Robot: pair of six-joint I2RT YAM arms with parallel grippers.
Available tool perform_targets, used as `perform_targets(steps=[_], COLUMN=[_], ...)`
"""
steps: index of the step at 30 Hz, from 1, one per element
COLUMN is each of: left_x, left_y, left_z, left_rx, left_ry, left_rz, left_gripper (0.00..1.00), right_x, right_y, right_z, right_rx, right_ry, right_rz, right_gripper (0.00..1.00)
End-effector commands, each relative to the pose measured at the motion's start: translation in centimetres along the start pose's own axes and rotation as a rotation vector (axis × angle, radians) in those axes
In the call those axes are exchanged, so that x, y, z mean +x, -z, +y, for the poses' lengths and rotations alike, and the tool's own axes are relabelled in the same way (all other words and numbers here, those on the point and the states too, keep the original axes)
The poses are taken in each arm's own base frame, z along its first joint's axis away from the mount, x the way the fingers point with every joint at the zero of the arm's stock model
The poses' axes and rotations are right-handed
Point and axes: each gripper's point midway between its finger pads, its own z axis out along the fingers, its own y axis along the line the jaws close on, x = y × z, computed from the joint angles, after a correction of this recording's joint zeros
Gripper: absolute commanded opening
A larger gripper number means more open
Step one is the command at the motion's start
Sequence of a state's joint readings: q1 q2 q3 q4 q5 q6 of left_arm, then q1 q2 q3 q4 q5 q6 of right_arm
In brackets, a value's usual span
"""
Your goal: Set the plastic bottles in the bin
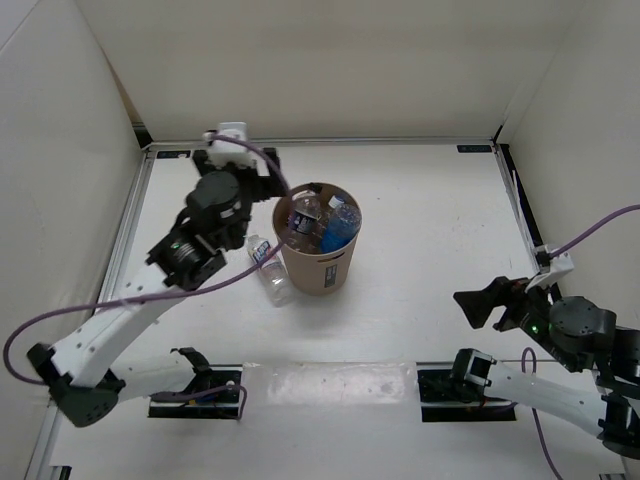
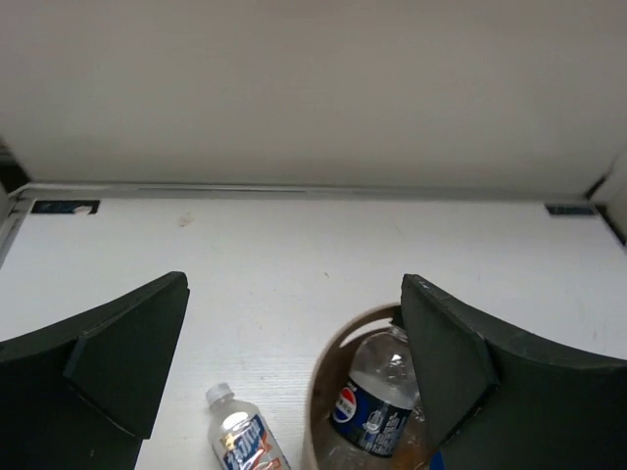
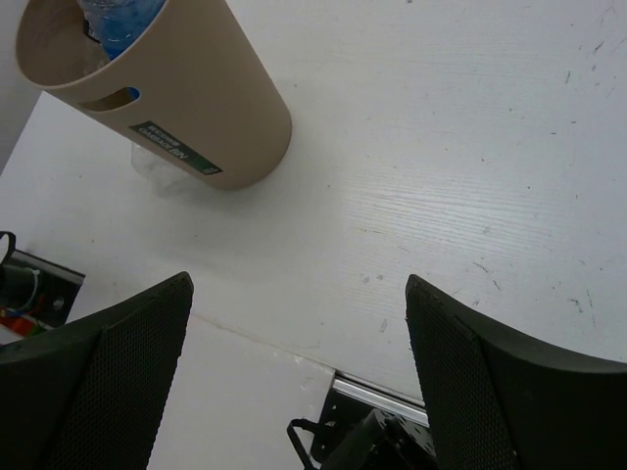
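Note:
The tan bin (image 1: 322,272) stands upright left of the table's middle, with several plastic bottles (image 1: 322,224) standing in it. One small clear bottle (image 1: 268,266) with a white cap lies on the table against the bin's left side. My left gripper (image 1: 272,190) hangs open over the bin's far-left rim with nothing between its fingers. In the left wrist view the gripper (image 2: 294,367) frames the lying bottle (image 2: 245,441), the bin's rim (image 2: 328,377) and a blue-labelled bottle (image 2: 377,406) inside. My right gripper (image 1: 488,305) stays open and empty at the near right, far from the bin (image 3: 211,103).
White walls enclose the table on the left, back and right. A metal rail (image 1: 330,372) and both arm bases run along the near edge. The left arm's purple cable (image 1: 262,155) loops across the bin's left rim.

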State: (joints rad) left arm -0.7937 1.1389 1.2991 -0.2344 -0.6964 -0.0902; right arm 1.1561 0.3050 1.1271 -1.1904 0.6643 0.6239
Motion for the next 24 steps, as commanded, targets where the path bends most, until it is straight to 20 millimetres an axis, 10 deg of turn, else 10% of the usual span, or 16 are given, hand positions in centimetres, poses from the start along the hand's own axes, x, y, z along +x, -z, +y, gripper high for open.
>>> perform_targets(steps=[1,4,8,10,11,12,24], left_x=[-0.3,3.1,12.5,15.7,17.3,20.9,27.5], left_y=[3.4,5.1,5.3,4.7,3.4,3.4,-1.3], left_z=[6.1,7.2,9.7,8.0,11.2,8.8,8.7], left_rx=[-0.193,-0.154,-0.251,-0.162,-0.253,-0.124,-0.075], left_ry=[0.078,0.146,0.264,0.375,0.436,0.505,0.615], left_rz=[0.035,0.112,0.328,0.441,0.444,0.603,0.879], left_gripper=[1.00,1.00,1.00,1.00,1.00,1.00,1.00], right_x=[-0.7,-0.8,-0.9,-0.8,-0.8,-0.8,-0.9], right_y=[0.7,1.0,1.4,1.5,1.5,1.5,1.5], right_z=[-1.4,-1.9,-2.5,-2.6,-2.6,-2.7,-2.5], right_rx=[0.024,0.004,-0.023,-0.032,-0.033,-0.028,-0.012], right_ry=[-0.051,-0.078,-0.116,-0.125,-0.125,-0.123,-0.114], right_rz=[-0.049,-0.063,-0.079,-0.076,-0.074,-0.076,-0.090], right_gripper=[0.90,0.90,0.90,0.90,0.90,0.90,0.90])
